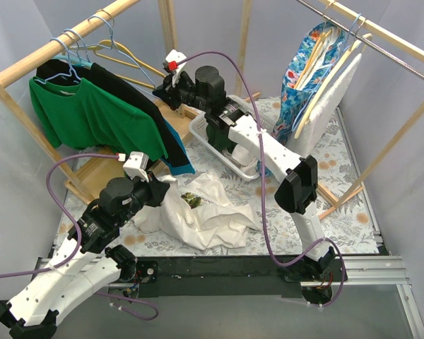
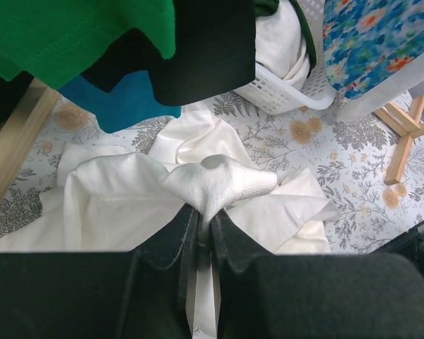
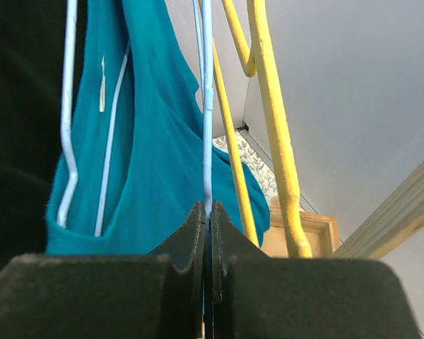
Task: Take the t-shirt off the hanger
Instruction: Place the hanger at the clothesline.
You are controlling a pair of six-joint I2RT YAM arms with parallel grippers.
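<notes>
While my left gripper (image 2: 206,212) pinches a fold of white cloth (image 2: 120,198) on the table (image 2: 304,141), my right gripper (image 3: 206,208) is clamped on a pale-blue hanger (image 3: 207,120) wire; the teal t-shirt (image 3: 155,169) hangs just behind it, beside a black shirt (image 3: 14,141).

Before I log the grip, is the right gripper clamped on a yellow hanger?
No, the right gripper pinches the pale blue hanger; yellow hangers hang beside it.

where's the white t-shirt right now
In the top view the white t-shirt lies crumpled on the floral table, left of centre, just in front of the white basket, one fold pinched in the left pincer.
</notes>
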